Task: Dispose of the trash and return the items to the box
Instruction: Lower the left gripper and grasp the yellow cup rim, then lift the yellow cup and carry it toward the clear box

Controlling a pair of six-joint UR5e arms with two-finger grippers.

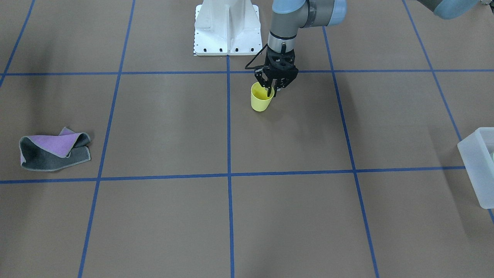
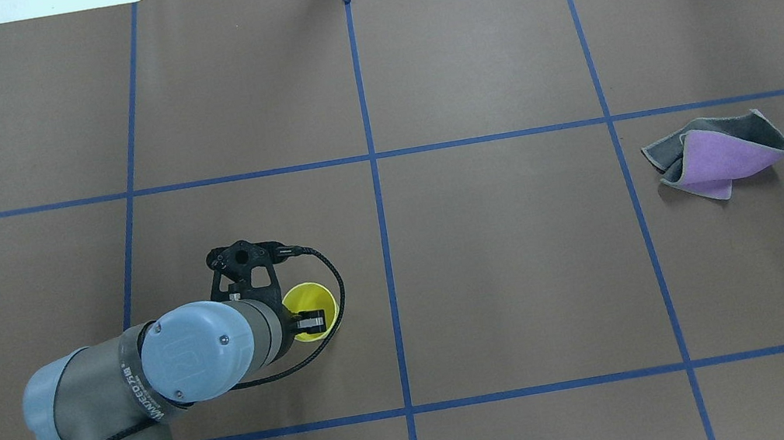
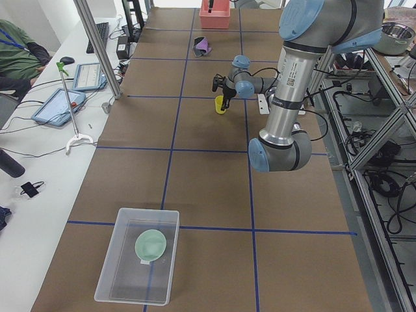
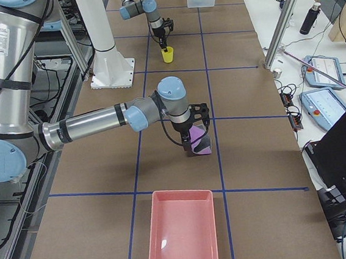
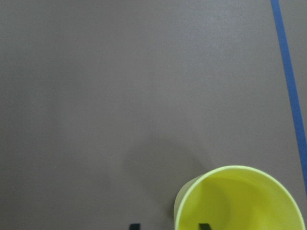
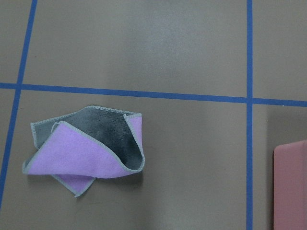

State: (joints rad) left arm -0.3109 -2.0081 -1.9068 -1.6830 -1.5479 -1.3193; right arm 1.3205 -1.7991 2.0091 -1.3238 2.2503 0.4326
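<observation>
A yellow cup (image 1: 261,102) stands upright on the brown table, close to the robot base. My left gripper (image 1: 271,92) hangs over its rim, closing. One fingertip (image 5: 205,225) is inside the cup (image 5: 244,201) and the other is outside the wall. A purple and grey cloth (image 2: 720,156) lies crumpled on my right side. The right wrist view looks down on the cloth (image 6: 91,153) from high up and shows no fingers. My right gripper (image 4: 193,145) shows only in the exterior right view, so I cannot tell its state. The frosted box (image 3: 110,273) at the left end holds a pale green bowl (image 3: 151,246).
A pink bin (image 4: 183,232) sits at the table's right end, beyond the cloth. The white robot base (image 1: 227,27) stands behind the cup. Blue tape lines cross the table. Tablets and cables lie on a side bench (image 3: 58,104) across from me.
</observation>
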